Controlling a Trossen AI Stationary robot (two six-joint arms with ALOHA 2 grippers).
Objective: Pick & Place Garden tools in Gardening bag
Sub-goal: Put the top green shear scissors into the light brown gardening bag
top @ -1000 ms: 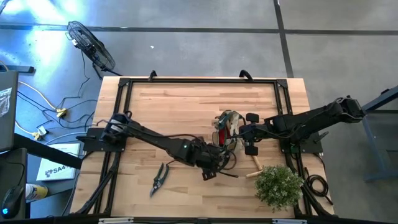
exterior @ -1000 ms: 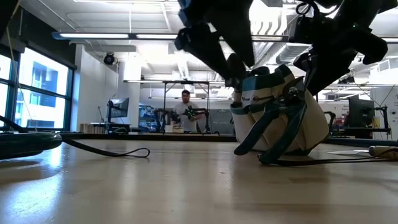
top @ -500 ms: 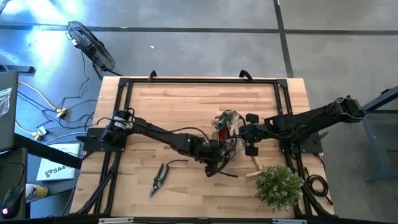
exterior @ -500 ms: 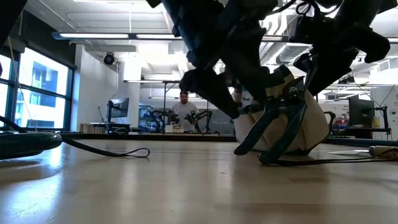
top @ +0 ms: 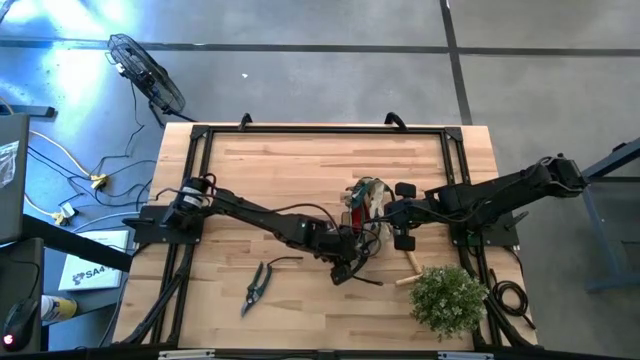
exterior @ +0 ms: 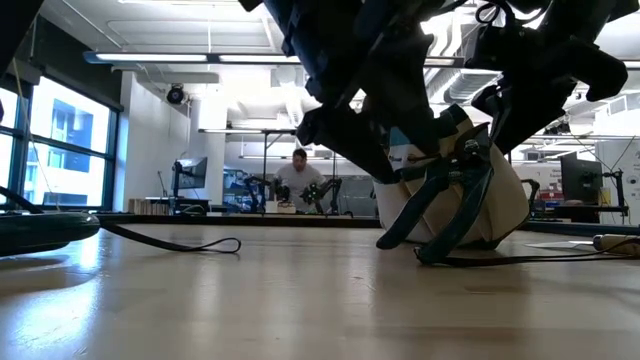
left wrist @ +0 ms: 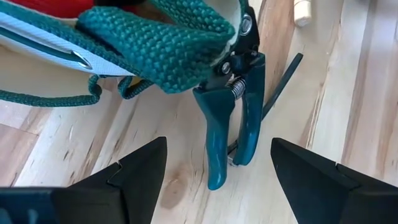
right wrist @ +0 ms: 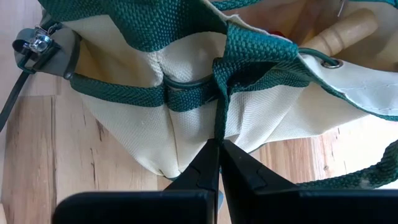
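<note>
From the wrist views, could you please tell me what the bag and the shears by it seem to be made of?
Bag: cream woven cloth, likely canvas, matte; visible weave, coarse green webbing trim, metal eyelet. Shears: handles look like smooth teal plastic or coating, slightly glossy; metal spring and bolt at the pivot.

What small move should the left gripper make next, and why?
Probably lower the left gripper and close it on the teal-handled shears. Its fingers are open on either side of the handles, and the shears lie on the table against the gardening bag, not yet inside it.
</note>
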